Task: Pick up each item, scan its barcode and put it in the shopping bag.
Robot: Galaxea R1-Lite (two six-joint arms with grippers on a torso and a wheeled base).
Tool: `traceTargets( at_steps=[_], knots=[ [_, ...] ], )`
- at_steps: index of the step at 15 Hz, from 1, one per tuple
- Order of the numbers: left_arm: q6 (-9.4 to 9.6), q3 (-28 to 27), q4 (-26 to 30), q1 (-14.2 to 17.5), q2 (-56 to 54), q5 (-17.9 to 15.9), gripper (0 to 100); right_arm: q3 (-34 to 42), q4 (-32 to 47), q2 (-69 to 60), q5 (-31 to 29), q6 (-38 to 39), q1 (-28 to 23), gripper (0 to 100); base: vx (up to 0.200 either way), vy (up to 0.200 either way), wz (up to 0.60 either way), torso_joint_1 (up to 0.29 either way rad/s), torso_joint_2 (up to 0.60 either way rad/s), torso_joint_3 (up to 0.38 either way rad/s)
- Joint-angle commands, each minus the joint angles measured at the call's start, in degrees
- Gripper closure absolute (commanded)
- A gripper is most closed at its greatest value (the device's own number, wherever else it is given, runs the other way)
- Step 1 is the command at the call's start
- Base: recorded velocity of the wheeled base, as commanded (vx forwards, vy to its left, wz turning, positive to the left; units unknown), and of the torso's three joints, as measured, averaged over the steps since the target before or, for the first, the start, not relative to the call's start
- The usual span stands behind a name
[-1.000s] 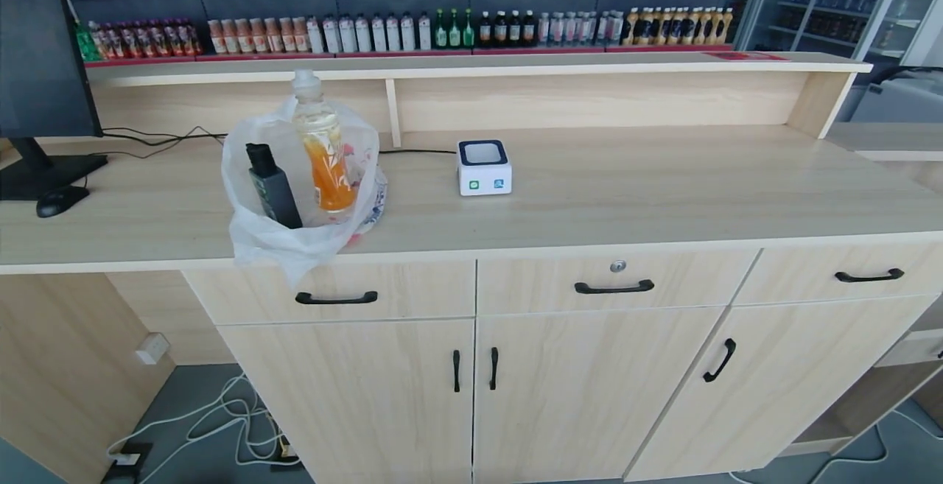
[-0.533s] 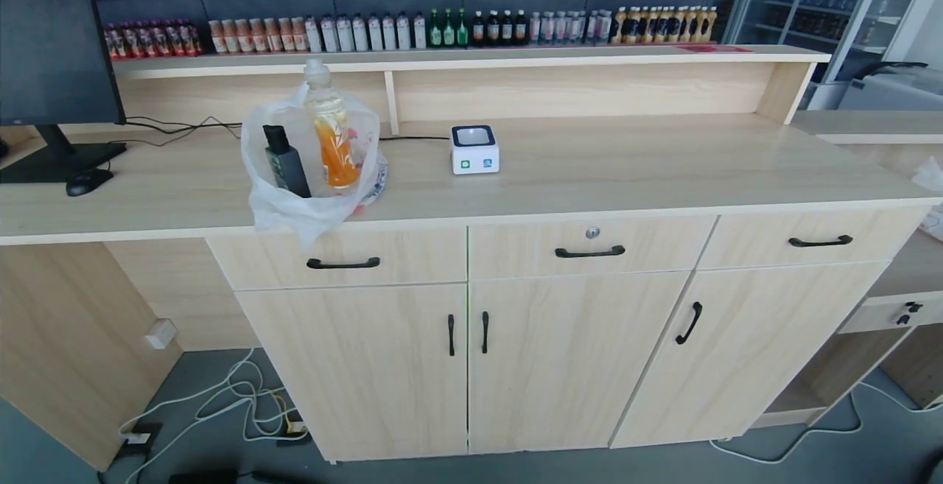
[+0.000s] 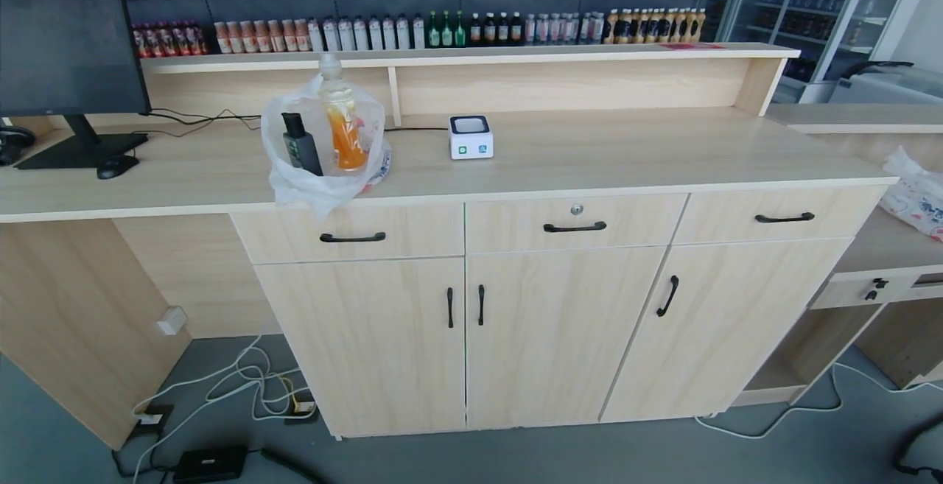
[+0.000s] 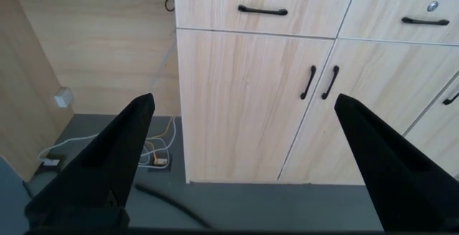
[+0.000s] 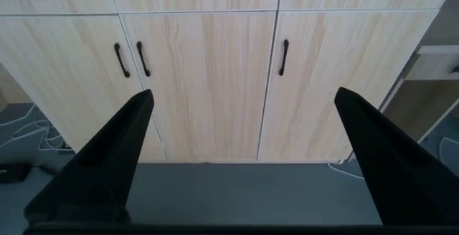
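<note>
On your counter (image 3: 589, 152), the plastic shopping bag (image 3: 313, 182) stands open by the front edge, so things can drop in from above. An orange drink bottle (image 3: 346, 134) and a smaller dark bottle (image 3: 301, 149) stand inside it, likely scanned. The little scanner (image 3: 471, 138) sits nearby, window up. Your left gripper (image 4: 242, 97) and right gripper (image 5: 242, 92) face the cupboard doors (image 5: 208, 63), jaws spread wide, empty, about level with the bag's lower part.
</note>
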Motion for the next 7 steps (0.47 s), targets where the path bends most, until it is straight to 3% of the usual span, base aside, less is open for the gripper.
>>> traceTargets(
  at_steps=[1, 7],
  knots=[
    [-0.02, 0.0, -0.1, 0.0, 0.1, 0.0, 0, 0.0, 0.0, 0.1, 0.0, 0.0, 0.0, 0, 0.000, 0.000, 0.00, 0.000, 0.00, 0.000],
    [-0.02, 0.0, -0.1, 0.0, 0.1, 0.0, 0, 0.0, 0.0, 0.1, -0.1, 1.3, 0.0, 0, 0.000, 0.000, 0.00, 0.000, 0.00, 0.000]
  ],
)
